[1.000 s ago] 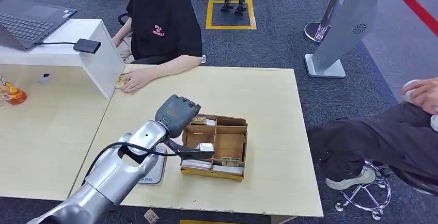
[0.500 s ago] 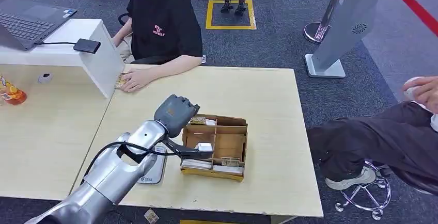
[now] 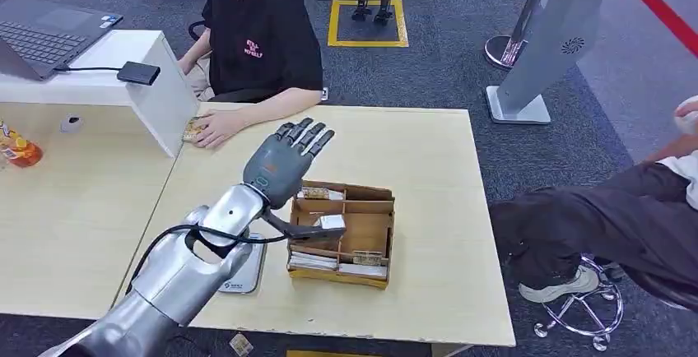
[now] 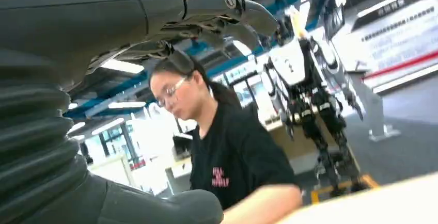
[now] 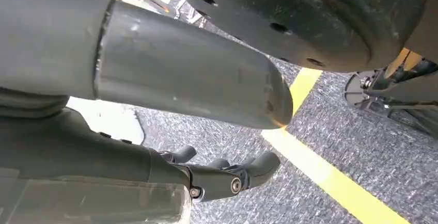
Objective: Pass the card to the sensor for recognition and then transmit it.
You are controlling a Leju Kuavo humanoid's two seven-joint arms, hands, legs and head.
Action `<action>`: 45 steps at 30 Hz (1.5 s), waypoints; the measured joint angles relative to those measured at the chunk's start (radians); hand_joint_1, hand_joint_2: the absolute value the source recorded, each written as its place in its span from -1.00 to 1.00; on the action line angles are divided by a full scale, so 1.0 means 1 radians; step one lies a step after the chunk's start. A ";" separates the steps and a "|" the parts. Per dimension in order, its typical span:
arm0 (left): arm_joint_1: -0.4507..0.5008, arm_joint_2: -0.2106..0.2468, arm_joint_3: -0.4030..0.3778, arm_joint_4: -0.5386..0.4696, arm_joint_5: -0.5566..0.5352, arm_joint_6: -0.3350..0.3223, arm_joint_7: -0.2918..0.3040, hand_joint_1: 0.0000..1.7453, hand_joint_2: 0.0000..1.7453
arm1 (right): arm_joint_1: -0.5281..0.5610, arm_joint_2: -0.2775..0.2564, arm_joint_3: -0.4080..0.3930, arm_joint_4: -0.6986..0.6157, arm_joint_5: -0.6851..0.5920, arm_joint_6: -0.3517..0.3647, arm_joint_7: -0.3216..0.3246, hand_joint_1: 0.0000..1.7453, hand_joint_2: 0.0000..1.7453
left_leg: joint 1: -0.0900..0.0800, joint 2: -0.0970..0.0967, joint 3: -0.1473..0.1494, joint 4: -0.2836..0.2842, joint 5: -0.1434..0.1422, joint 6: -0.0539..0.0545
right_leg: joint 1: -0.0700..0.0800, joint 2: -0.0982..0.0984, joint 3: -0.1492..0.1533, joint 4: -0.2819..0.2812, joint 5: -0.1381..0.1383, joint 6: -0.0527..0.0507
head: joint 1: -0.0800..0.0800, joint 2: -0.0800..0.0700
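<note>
Since a moment ago the left hand [image 3: 284,162] has spread its fingers wide, holding nothing, above the box [image 3: 342,234] whose light, stiff, slippery cards [image 3: 331,222] stand just below it, best pinched by an exposed top edge.

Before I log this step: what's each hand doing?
Left hand: open, fingers spread above the cardboard box, holding nothing.
Right hand: fingers open, nothing in them.
</note>
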State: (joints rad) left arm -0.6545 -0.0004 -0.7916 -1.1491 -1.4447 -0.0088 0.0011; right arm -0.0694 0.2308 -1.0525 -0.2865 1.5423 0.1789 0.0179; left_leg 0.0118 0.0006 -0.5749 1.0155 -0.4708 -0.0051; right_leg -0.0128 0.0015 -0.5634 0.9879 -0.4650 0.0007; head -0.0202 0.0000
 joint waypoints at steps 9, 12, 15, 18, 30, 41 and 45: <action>0.000 0.000 0.000 -0.083 -0.005 -0.033 -0.029 -0.78 1.00 | 0.000 0.000 -0.001 0.000 -0.002 0.001 0.001 -1.00 -1.00 | 0.000 0.000 0.000 0.000 0.000 0.000 | 0.000 0.000 0.000 0.000 0.000 0.000 | 0.000 0.000; 0.000 0.001 0.000 -0.083 0.018 -0.042 -0.046 -0.68 1.00 | 0.000 0.000 -0.001 0.000 -0.002 0.001 0.001 -1.00 -1.00 | 0.000 0.000 0.000 0.000 0.000 0.000 | 0.000 0.000 0.000 0.000 0.000 0.000 | 0.000 0.000; 0.000 0.003 0.000 -0.083 0.059 -0.065 -0.070 -0.64 1.00 | 0.000 0.000 -0.003 0.000 -0.002 0.002 0.000 -1.00 -1.00 | 0.000 0.000 0.000 0.000 0.000 0.000 | 0.000 0.000 0.000 0.000 0.000 0.000 | 0.000 0.000; -0.001 0.008 0.000 -0.083 0.102 -0.094 -0.093 -0.64 1.00 | 0.000 0.000 -0.006 -0.001 -0.002 0.002 -0.004 -1.00 -1.00 | 0.000 0.000 0.000 0.000 0.000 0.000 | 0.000 0.000 0.000 0.000 0.000 0.000 | 0.000 0.000; -0.044 0.032 -0.056 -0.058 0.205 -0.152 -0.093 -0.66 1.00 | 0.000 0.000 -0.009 -0.002 0.004 0.003 -0.011 -1.00 -1.00 | 0.000 0.000 0.000 0.000 0.000 0.000 | 0.000 0.000 0.000 0.000 0.000 0.000 | 0.000 0.000; -0.076 0.041 -0.090 -0.010 0.257 -0.196 -0.093 -0.62 1.00 | 0.000 0.000 -0.011 -0.003 0.006 0.005 -0.011 -1.00 -1.00 | 0.000 0.000 0.000 0.000 0.000 0.000 | 0.000 0.000 0.000 0.000 0.000 0.000 | 0.000 0.000; -0.085 0.042 -0.103 0.010 0.272 -0.200 -0.092 -0.62 1.00 | 0.000 0.000 -0.011 -0.003 0.008 0.005 -0.011 -1.00 -1.00 | 0.000 0.000 0.000 0.000 0.000 0.000 | 0.000 0.000 0.000 0.000 0.000 0.000 | 0.000 0.000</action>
State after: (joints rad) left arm -0.7400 0.0412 -0.8950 -1.1387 -1.1726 -0.2083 -0.0908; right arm -0.0693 0.2308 -1.0639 -0.2895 1.5503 0.1839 0.0072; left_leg 0.0119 0.0008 -0.5747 1.0155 -0.4706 -0.0052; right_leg -0.0128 0.0018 -0.5637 0.9880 -0.4649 0.0006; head -0.0202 0.0000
